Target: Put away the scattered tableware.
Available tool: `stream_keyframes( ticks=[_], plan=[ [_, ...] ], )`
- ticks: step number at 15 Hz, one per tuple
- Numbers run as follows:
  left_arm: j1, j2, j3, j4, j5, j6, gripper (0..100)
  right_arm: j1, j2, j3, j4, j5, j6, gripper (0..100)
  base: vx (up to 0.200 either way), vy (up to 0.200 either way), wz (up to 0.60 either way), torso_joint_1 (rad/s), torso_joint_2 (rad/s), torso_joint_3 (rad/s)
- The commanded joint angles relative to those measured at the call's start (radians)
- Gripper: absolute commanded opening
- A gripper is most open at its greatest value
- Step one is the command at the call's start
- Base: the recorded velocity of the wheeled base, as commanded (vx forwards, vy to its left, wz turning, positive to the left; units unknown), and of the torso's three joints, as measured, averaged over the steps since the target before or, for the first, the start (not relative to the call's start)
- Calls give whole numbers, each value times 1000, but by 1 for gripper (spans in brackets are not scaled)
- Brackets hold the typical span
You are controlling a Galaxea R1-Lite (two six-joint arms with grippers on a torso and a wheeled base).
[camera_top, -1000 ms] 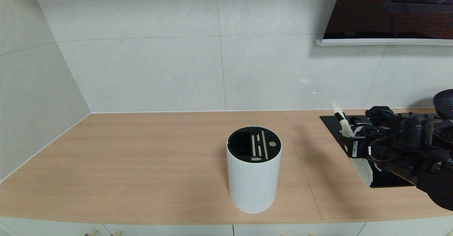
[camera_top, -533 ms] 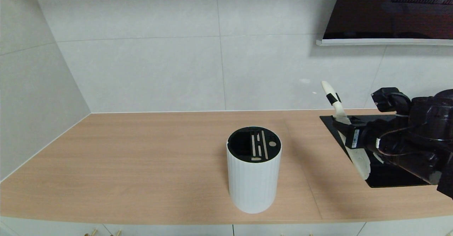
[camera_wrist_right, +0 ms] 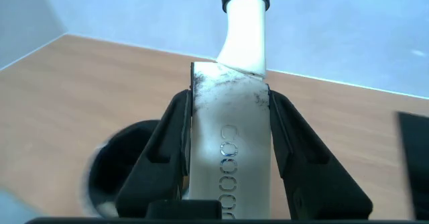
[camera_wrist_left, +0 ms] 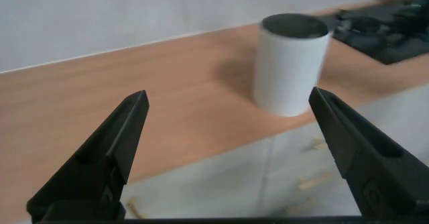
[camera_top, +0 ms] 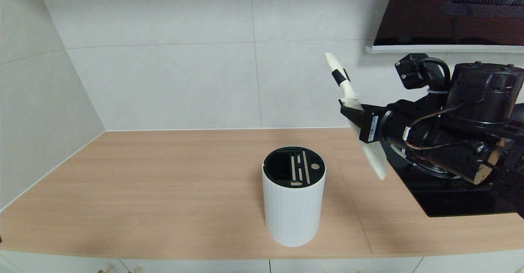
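**While the right tool (camera_top: 355, 115) grips the knife (camera_top: 373, 156), the left tool (camera_wrist_left: 228, 150) gapes**

Because the right tool's jaws are clamped on the white blade just below the handle, the knife hangs tilted in the air. Its cream handle with a black band points up toward the tiled wall (camera_top: 184, 80), and its tip points down toward the wooden surface (camera_top: 163, 174). It hangs between the white ribbed holder (camera_top: 293, 207) and the black cooktop (camera_top: 450, 199) — touching neither. The holder stands upright near the surface's front edge, its black top cut with slots, a square opening and a round hole. The left tool's fingers (camera_wrist_left: 114, 157) stand wide apart, out in front of that edge — the holder lies beyond them.
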Motion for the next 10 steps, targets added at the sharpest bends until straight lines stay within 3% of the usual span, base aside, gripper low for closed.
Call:
stream_keyframes(
  ticks=[1,2,4,6,7,9,10],
  plan=[
    [-94,530,-214,-165,-77,-5,100,57,11,6,2,-10,0,0,0,0,0,0,0,0],
    [-155,614,-206,-288,-76,-58,100,77,14,9,4,-8,6,0,0,0,0,0,0,0],
    [-266,740,-202,-471,-65,-272,100,126,26,12,-7,-13,6,0,0,0,0,0,0,0],
    [-312,821,-196,-592,-62,-425,100,164,26,14,-5,-22,6,0,0,0,0,0,0,0],
    [-369,886,-191,-685,-62,-531,100,204,29,24,-7,-34,11,0,0,0,0,0,0,0],
    [-451,939,-186,-799,-53,-667,100,267,30,38,-5,-51,25,0,0,0,0,0,0,0],
    [-476,956,-186,-833,-48,-713,100,282,35,34,-5,-62,31,0,0,0,0,0,0,0]
  ],
)
